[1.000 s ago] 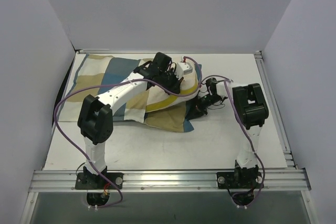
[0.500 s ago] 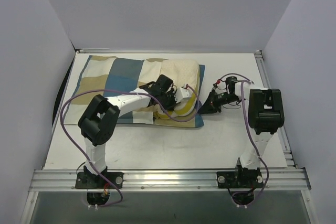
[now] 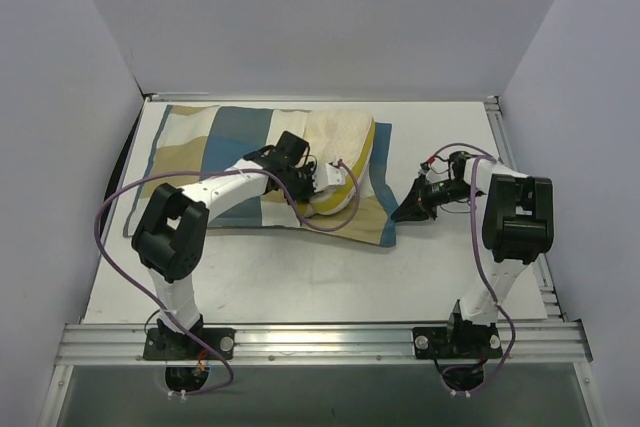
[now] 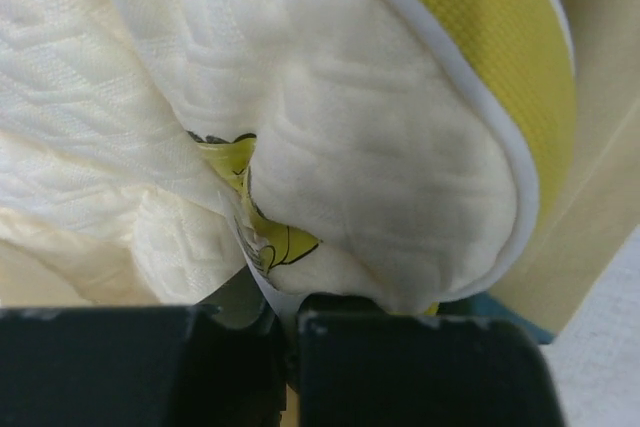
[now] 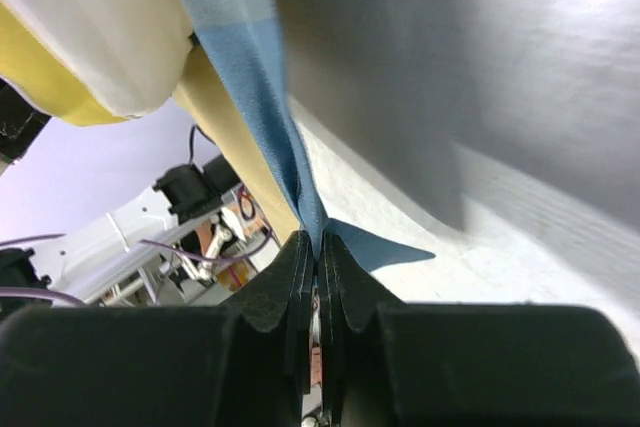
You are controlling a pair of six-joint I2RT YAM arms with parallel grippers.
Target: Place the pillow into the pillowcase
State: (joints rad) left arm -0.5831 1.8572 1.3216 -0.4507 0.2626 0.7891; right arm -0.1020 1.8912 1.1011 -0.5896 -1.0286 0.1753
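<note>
The checked blue, tan and white pillowcase (image 3: pixel 215 142) lies flat across the table's left and middle. The cream pillow (image 3: pixel 340 137) with yellow piping sticks out of its right end, partly inside it. My left gripper (image 3: pixel 322 179) is shut on the pillow's near corner; in the left wrist view the bumpy cream fabric (image 4: pixel 380 167) and a yellow emblem (image 4: pixel 262 237) bunch against the jaws (image 4: pixel 283 312). My right gripper (image 3: pixel 405 210) is shut on the pillowcase's blue corner (image 5: pixel 300 197), right of the pillow, jaws pinching the cloth (image 5: pixel 318 257).
Grey walls close in the white table (image 3: pixel 300 267) on three sides. A metal rail (image 3: pixel 320 339) runs along the near edge with both arm bases. Purple cables (image 3: pixel 110 222) loop from each arm.
The left gripper moved down and left with the pillow corner, the pillow shifting further left into the case. The right gripper moved a little right, holding the pillowcase corner stretched out.
</note>
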